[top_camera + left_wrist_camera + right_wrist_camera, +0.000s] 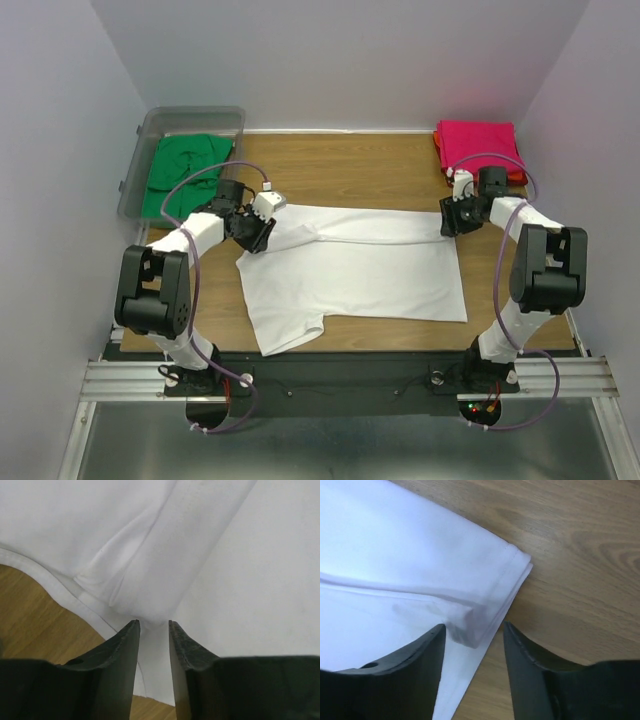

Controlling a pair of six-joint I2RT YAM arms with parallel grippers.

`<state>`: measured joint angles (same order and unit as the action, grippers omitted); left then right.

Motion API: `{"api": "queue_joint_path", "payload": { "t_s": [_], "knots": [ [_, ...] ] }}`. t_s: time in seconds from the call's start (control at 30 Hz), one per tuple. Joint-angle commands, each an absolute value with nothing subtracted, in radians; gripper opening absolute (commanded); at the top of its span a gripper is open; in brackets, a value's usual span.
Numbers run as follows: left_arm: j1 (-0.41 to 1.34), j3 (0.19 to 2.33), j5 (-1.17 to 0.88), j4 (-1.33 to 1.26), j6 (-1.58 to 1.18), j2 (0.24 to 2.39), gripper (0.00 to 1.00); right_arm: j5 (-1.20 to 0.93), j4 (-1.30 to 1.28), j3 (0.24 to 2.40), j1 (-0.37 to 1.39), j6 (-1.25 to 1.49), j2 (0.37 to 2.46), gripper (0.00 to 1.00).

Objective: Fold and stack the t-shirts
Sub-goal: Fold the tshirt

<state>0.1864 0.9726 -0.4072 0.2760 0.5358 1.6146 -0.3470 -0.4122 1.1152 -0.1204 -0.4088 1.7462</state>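
Lying flat on the tabletop (340,160): white t-shirt (360,270), far edge folded over. Left fingers (122,665) are held apart, fold crease at tips; right fingers (425,670) apart, folded hem corner between them.

A wood-grain bench (350,165) stands boxed in on three sides by plain, pale, matte walls: a back wall (340,60), a left wall (50,140) and a right wall (605,110). The light is soft and even, casting only faint shadows. A slotted aluminium rail (125,380) runs along the bench's near edge, and a dull grey metal sheet (340,440) lies below it.
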Motion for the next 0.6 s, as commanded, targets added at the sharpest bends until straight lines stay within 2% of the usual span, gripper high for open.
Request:
{"api": "queue_joint_path", "payload": {
  "t_s": [0.0, 0.07, 0.17, 0.37, 0.57],
  "knots": [
    [0.183, 0.979, -0.483, 0.36, 0.669, 1.482, 0.45, -0.318, -0.432, 1.141, -0.13, -0.492, 1.677, 0.6],
    [0.179, 1.015, -0.515, 0.389, 0.696, 1.459, 0.52, -0.322, -0.463, 1.163, -0.132, -0.518, 1.648, 0.64],
    [0.179, 1.075, -0.525, 0.408, 0.695, 1.468, 0.53, -0.353, -0.489, 1.186, -0.13, -0.541, 1.649, 0.64],
    [0.181, 1.193, -0.519, 0.399, 0.657, 1.624, 0.57, -0.409, -0.569, 1.27, -0.118, -0.537, 1.747, 0.46],
    [0.181, 1.238, -0.463, 0.387, 0.617, 1.732, 0.59, -0.417, -0.577, 1.287, -0.072, -0.485, 1.795, 0.43]
  ]
}}
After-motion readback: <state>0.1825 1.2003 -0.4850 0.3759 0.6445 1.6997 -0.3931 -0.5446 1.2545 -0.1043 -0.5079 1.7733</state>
